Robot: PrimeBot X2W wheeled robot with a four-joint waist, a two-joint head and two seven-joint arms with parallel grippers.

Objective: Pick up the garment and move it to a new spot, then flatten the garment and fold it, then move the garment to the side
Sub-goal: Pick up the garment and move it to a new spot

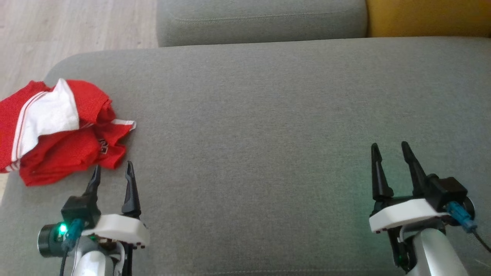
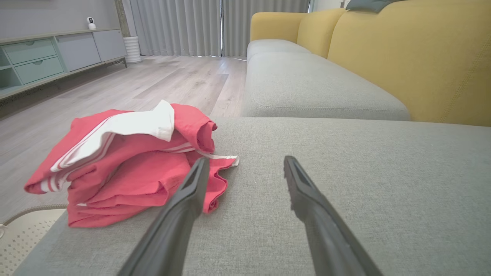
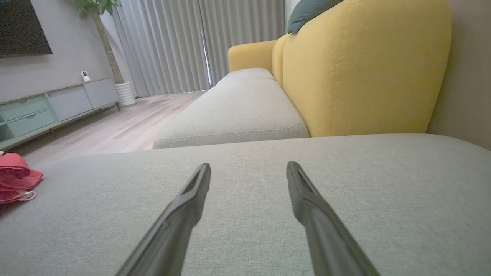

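Grey woven sofa cushion (image 1: 249, 115) spans the head view, the crumpled red-and-white mesh garment (image 1: 57, 130) heaped at its middle left, the left gripper (image 1: 113, 165) just below it at lower left and the right gripper (image 1: 389, 145) at lower right, well apart from it, both with fingers spread and empty. Left wrist view puts the garment at centre left, one dark finger (image 2: 191, 191) crossing in front of its near hem. Right wrist view shows a red corner of it at the far left edge and a yellow upholstered backrest (image 3: 364, 69) at upper right.
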